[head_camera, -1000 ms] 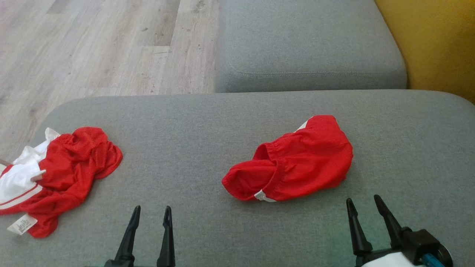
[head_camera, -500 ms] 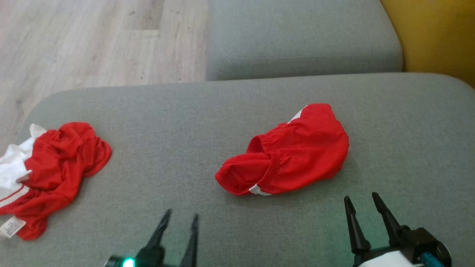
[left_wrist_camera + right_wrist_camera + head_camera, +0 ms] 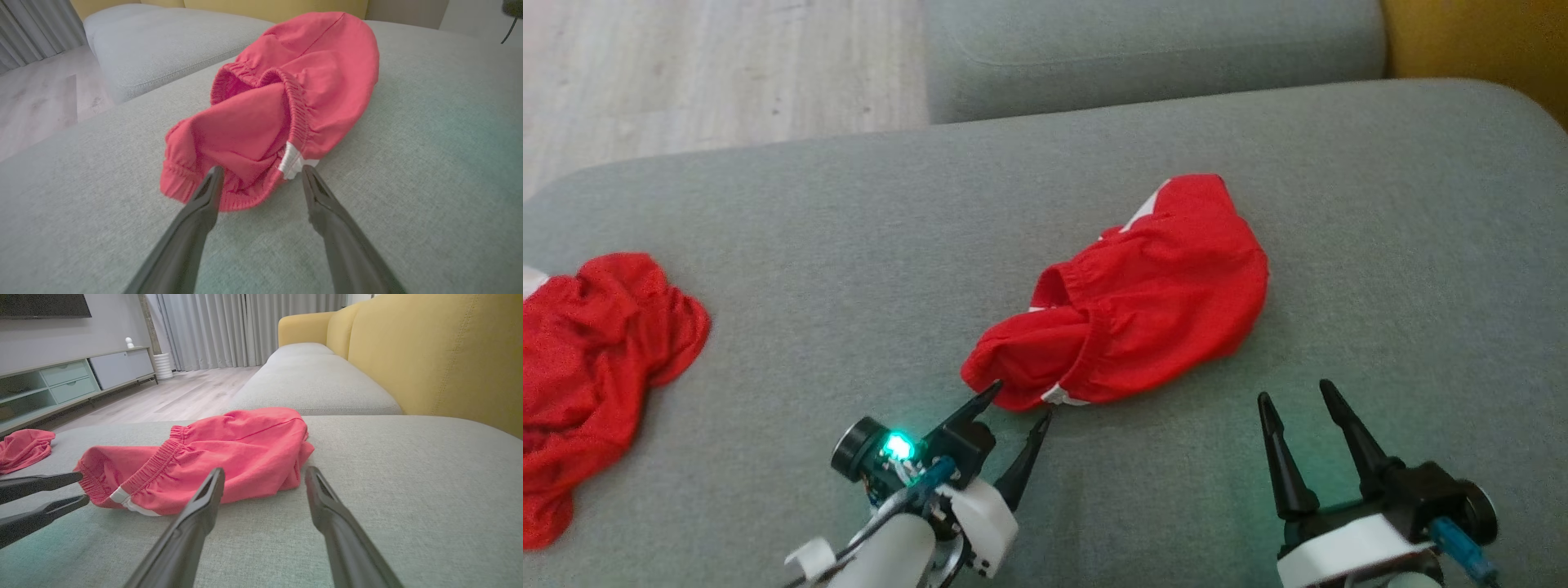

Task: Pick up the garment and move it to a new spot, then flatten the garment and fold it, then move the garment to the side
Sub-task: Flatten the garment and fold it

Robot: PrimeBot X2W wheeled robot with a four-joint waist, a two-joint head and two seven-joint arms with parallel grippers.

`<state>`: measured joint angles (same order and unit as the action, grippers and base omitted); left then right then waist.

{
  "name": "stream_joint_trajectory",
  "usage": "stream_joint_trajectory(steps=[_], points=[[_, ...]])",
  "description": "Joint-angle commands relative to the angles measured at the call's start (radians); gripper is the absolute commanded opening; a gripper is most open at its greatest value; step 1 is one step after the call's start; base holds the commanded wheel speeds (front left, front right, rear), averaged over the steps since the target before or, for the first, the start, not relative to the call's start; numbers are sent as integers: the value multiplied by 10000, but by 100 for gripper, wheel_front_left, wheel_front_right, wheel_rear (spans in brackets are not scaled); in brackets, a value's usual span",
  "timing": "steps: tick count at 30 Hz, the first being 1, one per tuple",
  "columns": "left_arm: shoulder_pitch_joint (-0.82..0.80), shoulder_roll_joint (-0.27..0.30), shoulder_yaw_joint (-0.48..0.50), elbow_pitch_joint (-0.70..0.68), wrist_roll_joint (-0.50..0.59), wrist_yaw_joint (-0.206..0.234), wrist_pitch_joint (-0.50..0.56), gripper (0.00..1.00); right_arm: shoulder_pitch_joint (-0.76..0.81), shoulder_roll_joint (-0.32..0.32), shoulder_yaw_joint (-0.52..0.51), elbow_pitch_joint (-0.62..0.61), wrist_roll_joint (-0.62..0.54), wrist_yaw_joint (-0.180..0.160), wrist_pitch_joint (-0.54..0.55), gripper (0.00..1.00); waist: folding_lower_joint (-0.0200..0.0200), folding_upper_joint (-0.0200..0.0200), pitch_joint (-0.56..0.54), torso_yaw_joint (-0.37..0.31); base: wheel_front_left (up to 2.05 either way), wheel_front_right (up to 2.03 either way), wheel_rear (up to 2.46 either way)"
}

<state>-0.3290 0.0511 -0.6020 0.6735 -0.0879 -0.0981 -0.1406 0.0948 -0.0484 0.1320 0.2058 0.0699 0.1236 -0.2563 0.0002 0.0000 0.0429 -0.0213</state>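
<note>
Because the left gripper (image 3: 1021, 400) sits right at the near end of the crumpled red cloth shorts with the elastic waistband (image 3: 1143, 294), the head view is where the risk starts. The shorts lie about the middle of the grey fabric sofa cushion (image 3: 809, 204), a little toward its right edge. The fingers stand wide, one tip touching the red hem, nothing held. The right gripper (image 3: 1295, 390) hovers just as wide near the cushion's front edge, short of the shorts. A second rumpled red garment (image 3: 596, 343) sits at the left edge, well apart.

In the left wrist view, the tips straddle the bunched end beside a small white tab (image 3: 291, 161). I reckon closing here could catch only the top layer. It could also pinch the cushion's weave if the tips sit too low, and the elastic might slip free on the lift.

In the right wrist view, the bulk of the shorts lies ahead, ungripped. Lifted by one end alone, it would likely drag and twist across the cushion.
</note>
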Motion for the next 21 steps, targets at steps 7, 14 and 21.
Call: stream_joint_trajectory(steps=[7,14,21], points=[[-1144,-8,-331,768,-697,15,57,100,-651,-187,310,-335,-25,71,-55,100,-2,0,384,-657,0,0,0],[-1521,-9,-774,1453,-1021,115,-353,24,-714,-177,265,-326,-1,71,-55,100,-2,0,463,-1012,0,0,0],[-1756,-9,-1371,1765,-1600,-176,-441,0,-757,-126,300,-290,25,71,-55,100,-2,0,401,-1337,0,0,0]])
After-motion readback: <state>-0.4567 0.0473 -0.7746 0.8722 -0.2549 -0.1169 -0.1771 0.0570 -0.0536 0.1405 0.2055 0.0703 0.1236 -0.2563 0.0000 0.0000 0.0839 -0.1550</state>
